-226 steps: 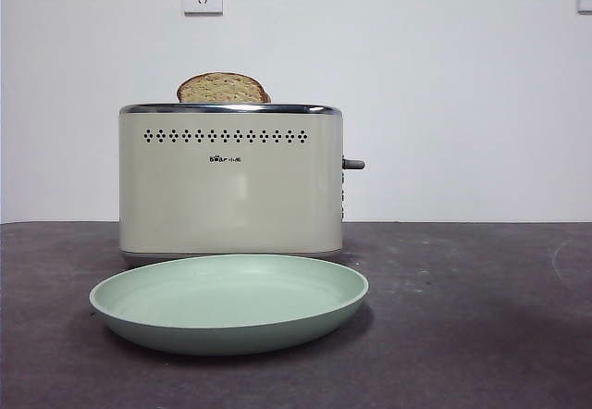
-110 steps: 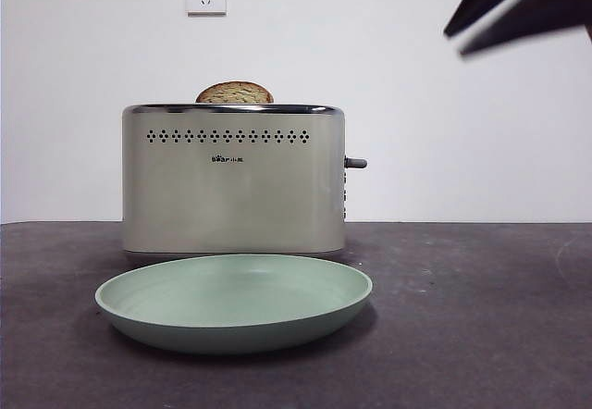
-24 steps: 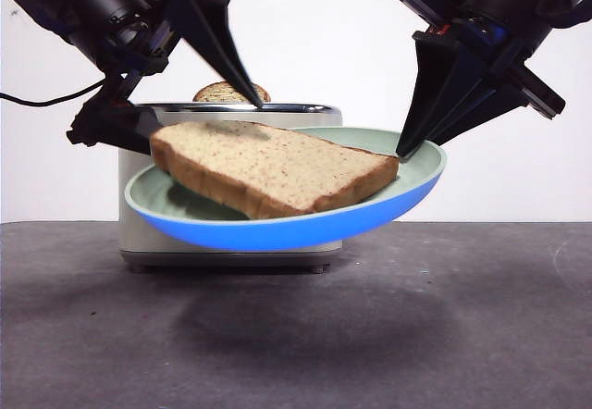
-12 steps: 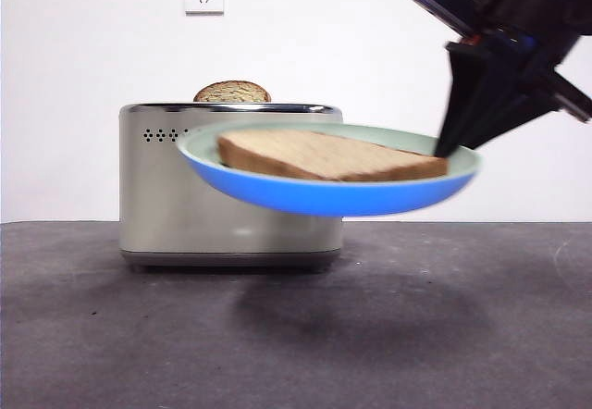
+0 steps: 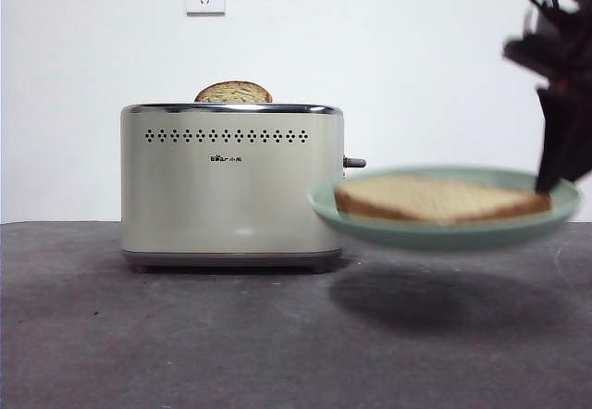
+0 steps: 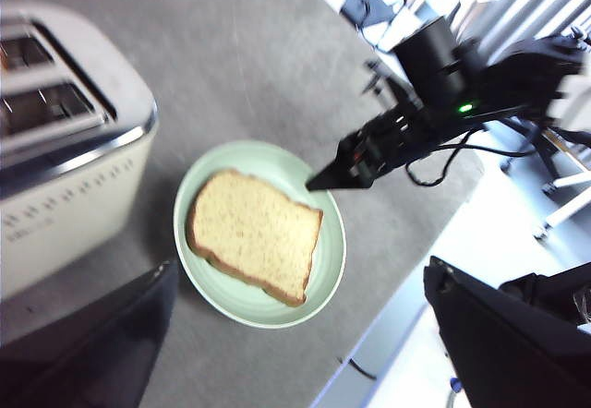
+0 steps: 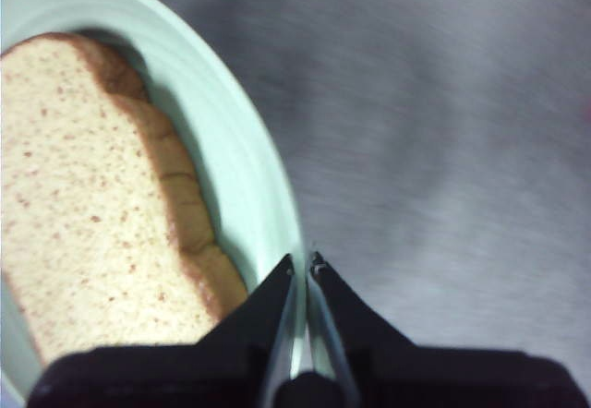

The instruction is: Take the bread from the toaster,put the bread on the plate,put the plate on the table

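The table (image 5: 185, 344) lies below the right gripper (image 7: 303, 270); the toaster (image 5: 231, 187) stands well off to its side. Its jaws pinch the rim of the plate (image 5: 444, 233), held above the table, the bread (image 5: 439, 198) lying flat inside. The left gripper (image 6: 295, 334) hangs spread wide above.
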